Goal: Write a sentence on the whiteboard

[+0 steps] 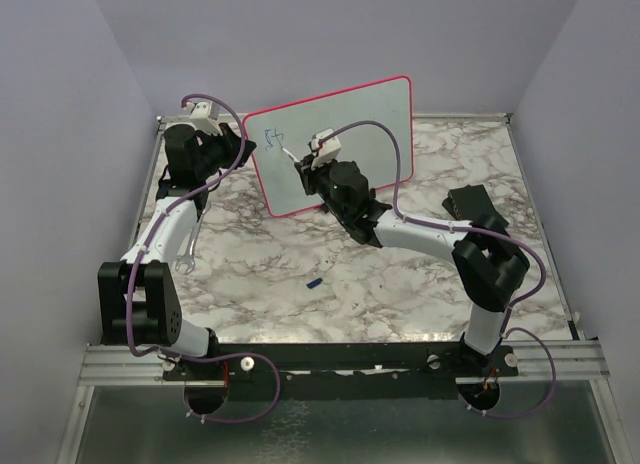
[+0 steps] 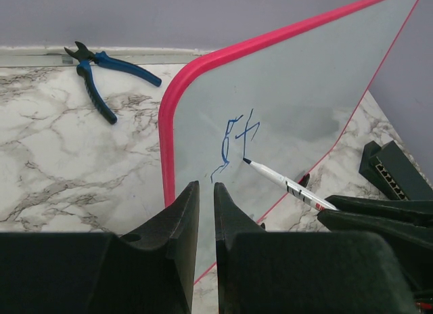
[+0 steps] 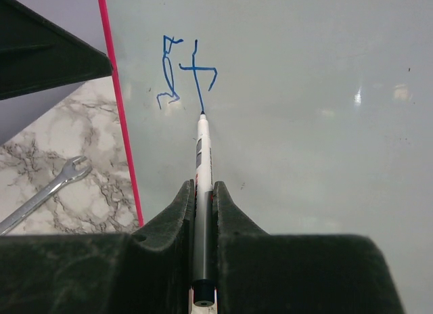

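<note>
The whiteboard [image 1: 375,119] with its pink-red frame stands tilted at the back of the table. Blue lettering [image 1: 272,137] near its upper left corner reads as two characters, like "St" [image 3: 186,70]. My right gripper [image 3: 201,185] is shut on a white marker [image 3: 201,148], whose blue tip touches the board at the foot of the "t". The marker [image 2: 284,184] and the lettering [image 2: 237,141] also show in the left wrist view. My left gripper [image 2: 206,185] is beside the board's left edge, its jaws almost together with nothing between them.
Blue-handled pliers [image 2: 101,70] lie at the back left by the wall. A silver wrench [image 1: 187,249] lies left of the board. A small blue cap [image 1: 314,282] lies mid-table. A black box [image 1: 470,199] sits right of the board.
</note>
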